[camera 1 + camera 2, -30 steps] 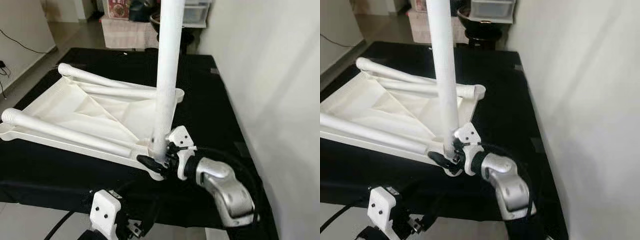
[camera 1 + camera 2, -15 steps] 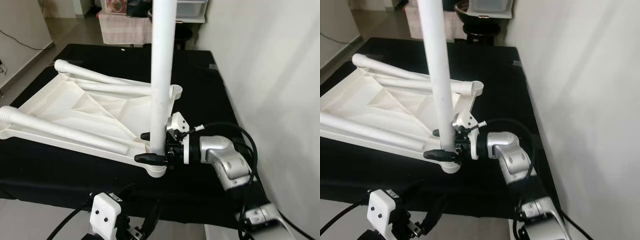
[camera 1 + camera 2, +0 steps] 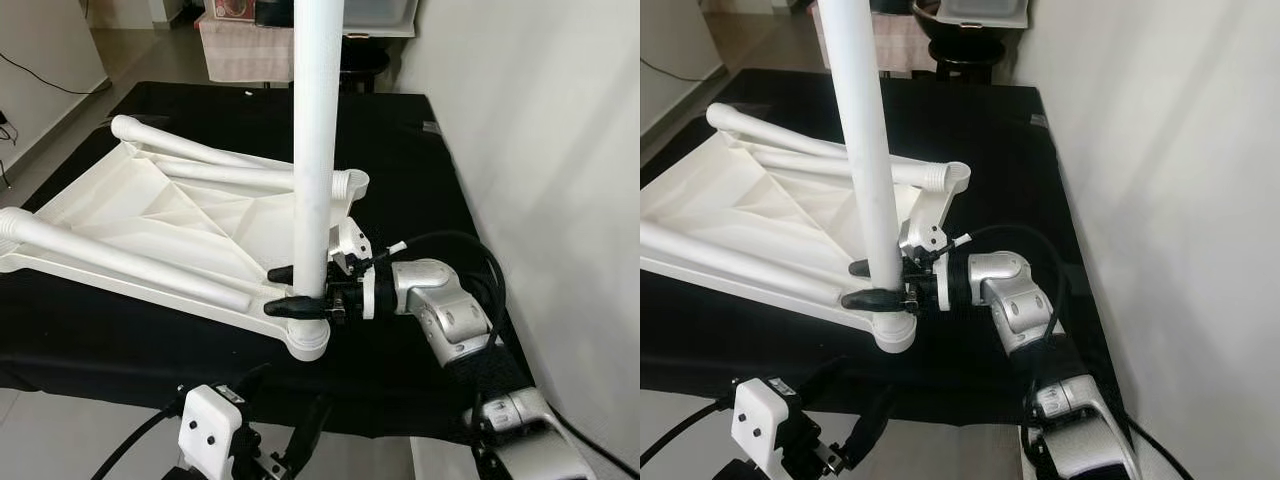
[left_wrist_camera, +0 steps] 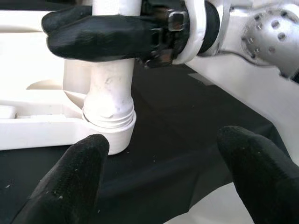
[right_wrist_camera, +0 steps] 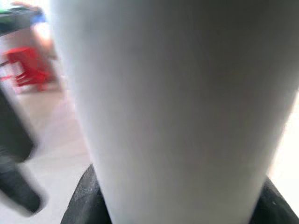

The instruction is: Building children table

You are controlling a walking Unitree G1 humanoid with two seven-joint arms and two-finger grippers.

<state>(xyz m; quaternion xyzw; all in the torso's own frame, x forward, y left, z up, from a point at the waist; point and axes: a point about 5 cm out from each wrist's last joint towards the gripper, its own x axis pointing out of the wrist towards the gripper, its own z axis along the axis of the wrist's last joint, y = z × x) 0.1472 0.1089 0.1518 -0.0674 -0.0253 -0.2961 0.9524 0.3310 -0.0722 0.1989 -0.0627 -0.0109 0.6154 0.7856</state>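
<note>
While a black cloth point(image 3: 430, 180) was spread over the low platform beside the pale wall point(image 3: 560, 150), a white plastic tabletop point(image 3: 150, 215) was seen lying on it upside down, its ribbed underside facing up. Three white legs were laid flat across that underside, two toward the far edge point(image 3: 200, 160) and one along the near edge point(image 3: 120, 262). A fourth leg point(image 3: 312, 150) was held upright at the near corner on the robot's right, its lower end seated in the round corner socket point(image 3: 307, 342) (the threaded collar could be made out in the left wrist view point(image 4: 110, 116)). Another socket point(image 3: 350, 182), at the far corner on that side, was seen with its mouth open.

The upright leg was gripped just above the socket by the right gripper point(image 3: 292, 290), whose two black fingers point(image 3: 872, 298) were closed on it from either side; the silver right arm point(image 3: 445, 310) was reached in from the right, bent at the elbow. The left gripper point(image 4: 159, 182) was held low, near the cloth's front edge and apart from the socket, with its fingers point(image 4: 70, 177) spread wide and nothing between them. Its white wrist housing point(image 3: 210, 430) was visible below the platform edge.
</note>
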